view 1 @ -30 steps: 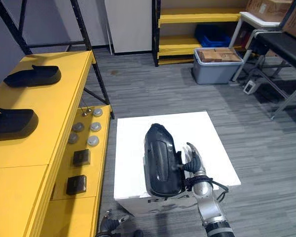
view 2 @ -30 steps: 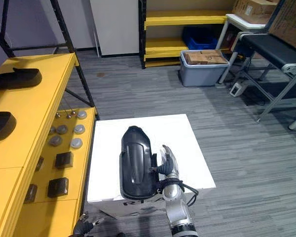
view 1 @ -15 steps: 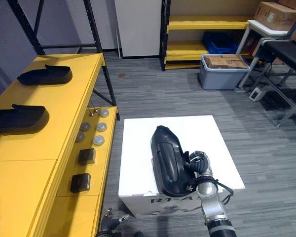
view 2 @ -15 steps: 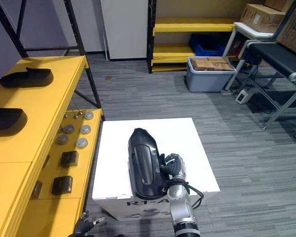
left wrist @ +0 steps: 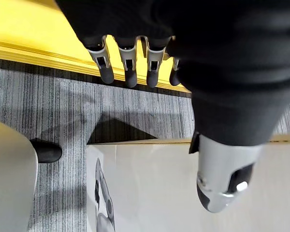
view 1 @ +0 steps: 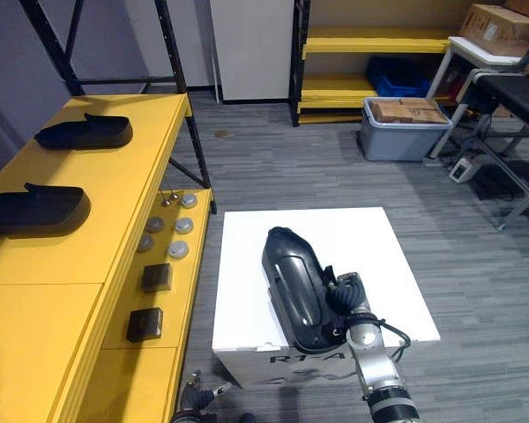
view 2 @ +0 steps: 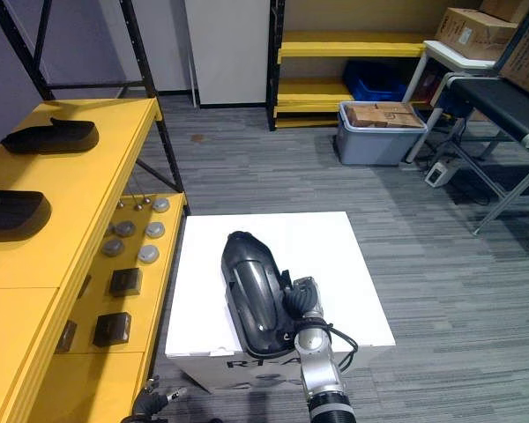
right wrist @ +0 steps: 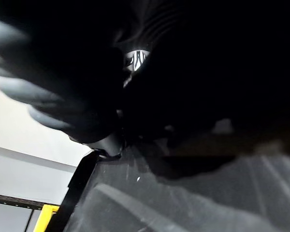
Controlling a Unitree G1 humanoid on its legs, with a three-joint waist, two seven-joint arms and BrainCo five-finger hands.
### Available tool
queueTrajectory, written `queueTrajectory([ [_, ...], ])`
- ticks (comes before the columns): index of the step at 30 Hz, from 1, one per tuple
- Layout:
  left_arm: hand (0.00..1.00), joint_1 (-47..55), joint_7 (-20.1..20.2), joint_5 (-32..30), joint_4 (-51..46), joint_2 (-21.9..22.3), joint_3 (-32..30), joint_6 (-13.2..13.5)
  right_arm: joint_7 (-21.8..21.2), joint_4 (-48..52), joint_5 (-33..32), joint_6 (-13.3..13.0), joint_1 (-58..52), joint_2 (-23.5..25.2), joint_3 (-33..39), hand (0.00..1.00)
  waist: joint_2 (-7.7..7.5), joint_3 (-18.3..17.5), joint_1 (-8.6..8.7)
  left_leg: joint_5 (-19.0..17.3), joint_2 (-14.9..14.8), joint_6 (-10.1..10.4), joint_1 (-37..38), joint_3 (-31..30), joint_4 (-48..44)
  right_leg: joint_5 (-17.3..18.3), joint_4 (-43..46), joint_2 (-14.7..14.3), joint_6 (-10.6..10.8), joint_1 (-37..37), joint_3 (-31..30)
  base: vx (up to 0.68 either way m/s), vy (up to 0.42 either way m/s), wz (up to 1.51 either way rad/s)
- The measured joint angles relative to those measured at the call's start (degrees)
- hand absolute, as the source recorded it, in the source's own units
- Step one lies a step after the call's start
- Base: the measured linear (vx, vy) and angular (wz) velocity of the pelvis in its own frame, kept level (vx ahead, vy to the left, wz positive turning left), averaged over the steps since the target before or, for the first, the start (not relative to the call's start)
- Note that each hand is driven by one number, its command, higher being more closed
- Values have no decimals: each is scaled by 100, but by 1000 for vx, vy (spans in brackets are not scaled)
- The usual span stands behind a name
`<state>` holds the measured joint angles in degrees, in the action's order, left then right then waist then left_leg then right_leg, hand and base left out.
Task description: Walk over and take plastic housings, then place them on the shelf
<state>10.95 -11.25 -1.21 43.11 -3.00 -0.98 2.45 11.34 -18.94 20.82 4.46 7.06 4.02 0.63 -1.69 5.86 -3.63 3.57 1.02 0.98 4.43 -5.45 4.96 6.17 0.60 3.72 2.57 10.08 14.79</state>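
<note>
Left eye view: right fingers (view 1: 342, 293) clasp plastic housing (view 1: 291, 280).

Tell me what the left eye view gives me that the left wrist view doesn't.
Left eye view: a black housing lies on top of the white box, the right hand curled on its edge; two more housings sit on the yellow shelf. Left wrist view: the left hand hangs with fingers relaxed, holding nothing, beside the box's side wall. Both: box, shelf, grey floor.
</note>
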Motion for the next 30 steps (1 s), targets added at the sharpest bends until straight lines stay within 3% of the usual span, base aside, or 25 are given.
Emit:
queueTrajectory([
  [11, 0, 745, -509, 225, -3142, 481, -1543, 141, 490, 1265, -98, -32, -19, -16, -57, 100, -23, 90, -77, -2, 25, -1, -50, -66, -5, 0, -7, 24, 0, -20, 19, -3, -5, 1],
  [15, 0, 736, -653, 252, -4210, 634, -1526, 304, 630, 1760, -81, -177, -17, 0, -63, 100, -23, 90, -103, -3, 62, -4, -53, -92, -29, 1, -4, 59, 1, -2, 39, -2, -4, 3],
  [21, 0, 708, -674, 446, -5565, 659, -832, 597, 741, 2085, 0, -213, -18, 1, -90, 100, -20, 89, -87, -3, 97, -5, -45, -105, -55, 3, 23, 92, 3, 12, 52, 0, 0, 0],
  [28, 0, 339, -312, 802, -5720, 507, 784, 703, 837, 2510, 66, -358, 18, -40, -709, 100, 9, 56, -5, 12, 96, -27, -11, -94, -68, 6, 80, 94, 4, 11, 36, 0, 0, 0],
  [30, 0, 226, -244, 852, -5716, 447, 1004, 703, 837, 2537, 129, -394, 35, -51, -884, 100, 26, 24, -2, 14, 95, -29, -13, -87, -68, 6, 82, 93, 4, 4, 29, 0, 0, 0],
])
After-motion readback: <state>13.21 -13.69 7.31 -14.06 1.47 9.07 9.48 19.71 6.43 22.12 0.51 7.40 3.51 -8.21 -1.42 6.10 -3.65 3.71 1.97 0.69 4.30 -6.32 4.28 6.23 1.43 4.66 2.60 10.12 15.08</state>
